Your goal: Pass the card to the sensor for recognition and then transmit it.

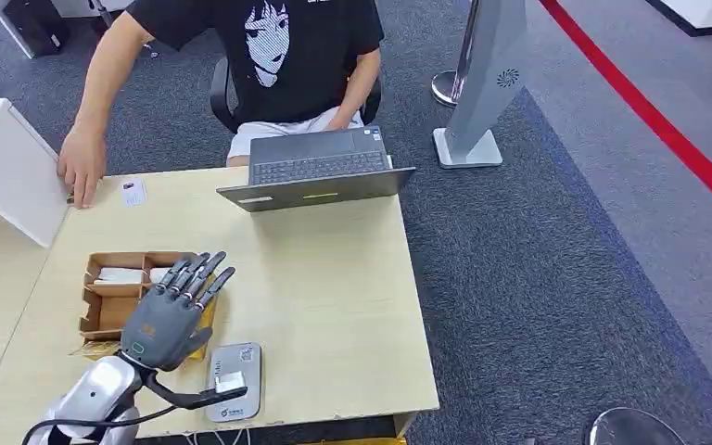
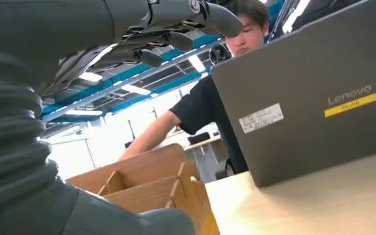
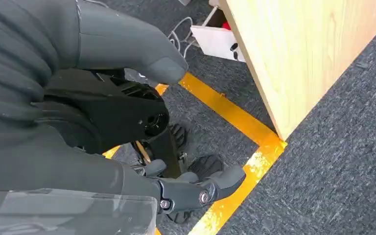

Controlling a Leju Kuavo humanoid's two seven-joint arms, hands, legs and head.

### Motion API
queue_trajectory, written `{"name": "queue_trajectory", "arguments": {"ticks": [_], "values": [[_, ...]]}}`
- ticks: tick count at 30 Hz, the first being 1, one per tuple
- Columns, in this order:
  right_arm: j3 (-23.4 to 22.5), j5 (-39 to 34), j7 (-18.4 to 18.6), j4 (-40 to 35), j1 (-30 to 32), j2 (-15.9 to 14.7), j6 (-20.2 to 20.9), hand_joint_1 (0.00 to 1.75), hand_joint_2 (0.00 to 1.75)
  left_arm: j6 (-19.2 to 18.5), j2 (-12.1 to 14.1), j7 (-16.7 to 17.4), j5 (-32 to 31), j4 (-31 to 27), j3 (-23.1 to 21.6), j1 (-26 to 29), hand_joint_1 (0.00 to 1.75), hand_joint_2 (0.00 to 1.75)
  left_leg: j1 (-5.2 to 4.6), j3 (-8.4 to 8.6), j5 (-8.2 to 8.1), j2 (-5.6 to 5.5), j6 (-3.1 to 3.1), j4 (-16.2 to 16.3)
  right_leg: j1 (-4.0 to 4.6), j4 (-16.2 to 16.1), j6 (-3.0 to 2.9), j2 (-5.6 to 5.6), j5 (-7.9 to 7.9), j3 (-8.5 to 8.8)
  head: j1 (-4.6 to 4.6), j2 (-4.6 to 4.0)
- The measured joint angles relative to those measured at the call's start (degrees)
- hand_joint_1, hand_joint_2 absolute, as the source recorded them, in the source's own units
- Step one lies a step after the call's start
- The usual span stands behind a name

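While hovering over the cardboard tray [image 1: 102, 306], the grey left hand [image 1: 171, 311] spreads empty.

Light wood table [image 1: 334, 306], dark blue-grey carpet [image 1: 538, 278].
The box [image 1: 111, 301] is brown, the laptop [image 1: 320, 171] grey, the floor line [image 1: 649, 116] red.

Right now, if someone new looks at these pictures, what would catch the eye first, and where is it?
First the left hand, grey, its fingers spread, hovering over the cardboard box at the table's near left. Next the open laptop at the far edge, with a person seated behind it, one hand beside a small card at the far left. A grey card reader lies at the near edge.
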Motion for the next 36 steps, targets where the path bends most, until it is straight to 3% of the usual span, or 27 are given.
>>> {"name": "queue_trajectory", "arguments": {"ticks": [36], "values": [[-0.42, 1.72, -0.04, -0.07, 0.23, -0.31, 0.17, 0.00, 1.75, 0.44, -0.48, 0.57, 1.53, 0.54, 0.28, 5.74, 0.00, 1.75, 0.00, 0.00, 0.00, -0.01, 0.00, -0.01, 0.00, 0.00, 0.00, -0.02, 0.00, 0.00, -0.02, 0.00]]}}
